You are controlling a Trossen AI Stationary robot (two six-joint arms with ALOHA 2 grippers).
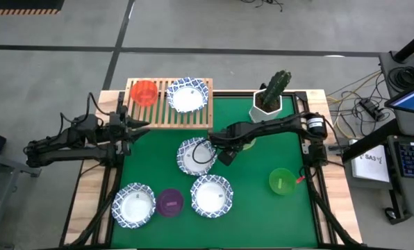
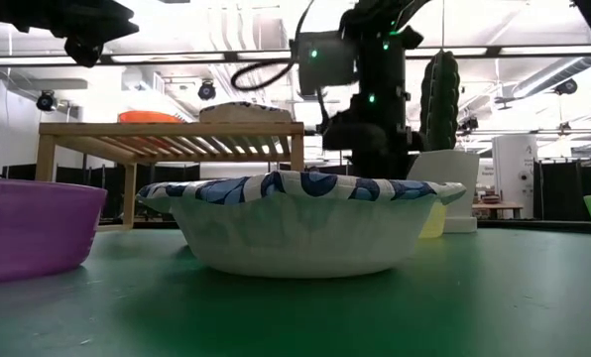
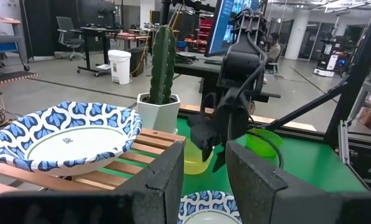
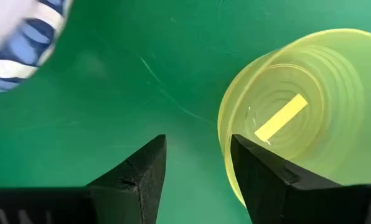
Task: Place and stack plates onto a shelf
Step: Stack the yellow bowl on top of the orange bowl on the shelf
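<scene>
The wooden slat shelf point(image 1: 167, 117) stands at the table's far left and carries a red dish point(image 1: 144, 92) and one blue-rimmed plate point(image 1: 188, 94) point(image 3: 67, 134). Three more patterned plates lie on the green table: one in the middle point(image 1: 193, 157), two near the front point(image 1: 134, 205) point(image 1: 211, 196). My right gripper point(image 1: 221, 153) point(image 4: 198, 163) is open and hangs low over the table between the middle plate and the yellow-green dish point(image 4: 304, 112) point(image 1: 247, 144). My left gripper point(image 1: 143, 125) point(image 3: 201, 168) is open and waits beside the shelf's near left edge.
A purple dish point(image 1: 170, 202) sits between the two front plates. A green dish point(image 1: 282, 180) lies toward the table's right. The white pot with the cactus point(image 1: 269, 97) stands at the far edge, right of the shelf. The shelf's right third point(image 1: 205, 117) holds the blue-rimmed plate.
</scene>
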